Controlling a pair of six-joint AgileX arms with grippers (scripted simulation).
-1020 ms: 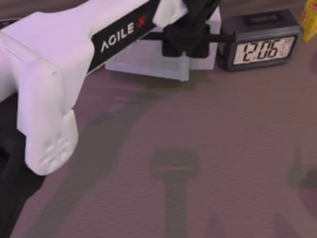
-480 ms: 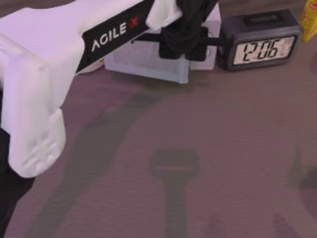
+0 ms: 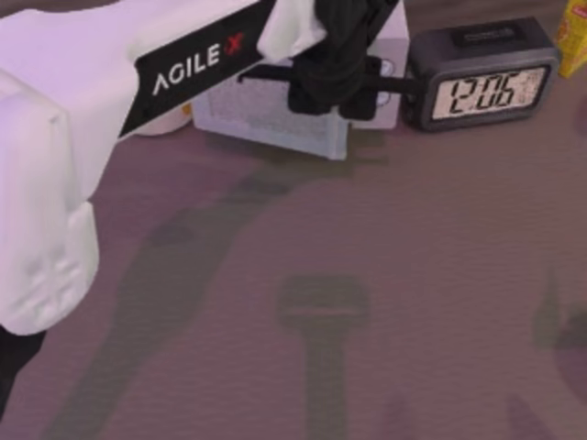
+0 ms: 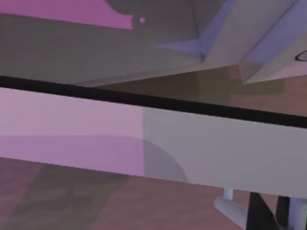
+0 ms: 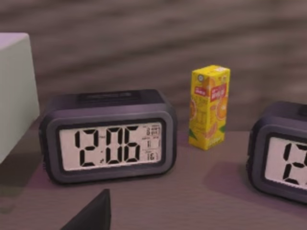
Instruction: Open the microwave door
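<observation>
The white microwave point(image 3: 390, 41) stands at the back of the table, centre. Its door point(image 3: 266, 115), with a grey mesh window, hangs ajar, its free edge swung out toward the table's front. My left gripper point(image 3: 335, 92) sits at that free edge, reached there across the microwave's top. In the left wrist view the door point(image 4: 216, 143) fills the middle as a pale band, and the black fingers point(image 4: 261, 215) close on its grey bar handle point(image 4: 232, 211). My right gripper point(image 5: 96, 215) is parked off to the right, facing the clock.
A black digital clock point(image 3: 481, 78) stands right beside the microwave, with a yellow juice box point(image 3: 573, 37) to the right of it. The right wrist view shows a second clock point(image 5: 283, 153) further right. A pale round object point(image 3: 165, 121) lies left of the microwave.
My left arm has shifted left and the gripper with it. The door's free edge has swung a little further out from the microwave front.
</observation>
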